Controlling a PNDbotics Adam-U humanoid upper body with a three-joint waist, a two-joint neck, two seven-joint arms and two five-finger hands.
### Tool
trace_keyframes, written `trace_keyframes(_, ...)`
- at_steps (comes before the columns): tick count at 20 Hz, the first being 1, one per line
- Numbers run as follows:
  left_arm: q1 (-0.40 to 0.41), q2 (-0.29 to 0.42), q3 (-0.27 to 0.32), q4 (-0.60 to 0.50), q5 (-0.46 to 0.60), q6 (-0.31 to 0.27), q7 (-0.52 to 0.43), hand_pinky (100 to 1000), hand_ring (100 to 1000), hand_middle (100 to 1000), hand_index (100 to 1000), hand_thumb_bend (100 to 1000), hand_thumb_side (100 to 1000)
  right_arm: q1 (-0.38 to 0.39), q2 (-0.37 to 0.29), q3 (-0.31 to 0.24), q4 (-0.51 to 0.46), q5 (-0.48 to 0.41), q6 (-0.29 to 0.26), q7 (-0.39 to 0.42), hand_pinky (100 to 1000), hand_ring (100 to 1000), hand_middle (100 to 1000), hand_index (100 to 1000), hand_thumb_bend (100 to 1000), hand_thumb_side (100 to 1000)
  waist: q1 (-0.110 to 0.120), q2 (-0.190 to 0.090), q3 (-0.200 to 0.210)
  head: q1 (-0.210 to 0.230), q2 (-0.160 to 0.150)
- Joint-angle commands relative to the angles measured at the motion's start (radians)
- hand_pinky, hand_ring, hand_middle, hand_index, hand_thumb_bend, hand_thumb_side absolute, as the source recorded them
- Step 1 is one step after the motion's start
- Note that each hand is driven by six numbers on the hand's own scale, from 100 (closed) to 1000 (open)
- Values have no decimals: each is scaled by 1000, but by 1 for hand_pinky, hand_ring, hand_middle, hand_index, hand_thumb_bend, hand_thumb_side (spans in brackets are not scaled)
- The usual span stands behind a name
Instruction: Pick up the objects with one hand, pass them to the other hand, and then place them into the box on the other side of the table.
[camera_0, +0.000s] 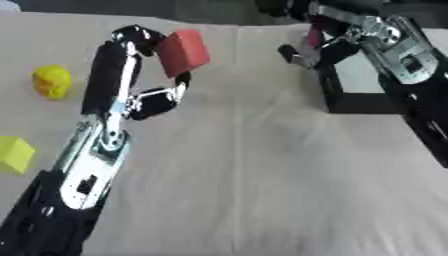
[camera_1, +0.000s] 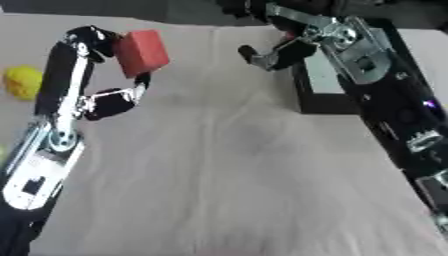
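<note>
A red block (camera_0: 184, 52) is held above the table by my left hand (camera_0: 140, 70), whose fingers and thumb curl round it from the top and below. My right hand (camera_0: 319, 50) hangs over the left side of the black box (camera_0: 350, 102) at the right, apart from the red block; its fingers blur together and I cannot make out how they stand. Something red (camera_0: 313, 36) shows beside that hand, partly hidden.
A yellow rounded object (camera_0: 52, 81) lies at the far left on the cloth-covered table (camera_0: 262, 175). A yellow-green cube (camera_0: 15, 154) sits at the left edge nearer me. The black box stands at the right side.
</note>
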Motion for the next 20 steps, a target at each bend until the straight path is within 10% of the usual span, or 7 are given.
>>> trace_keyframes(1,-27,-24,-4,-3,-16,-12,9,567,559,528,446,100,100,-27,-8,-2,-7,-10,-157,160,1000,1000,1000,998,100,100,1,-27,3,-12,9)
trace_keyframes(20,-30,-110,13,40,0,-9,61,529,528,498,433,100,100,-44,34,22,-90,-75,-154,267,1000,1000,1000,1000,100,100,-10,-16,18,-24,-16)
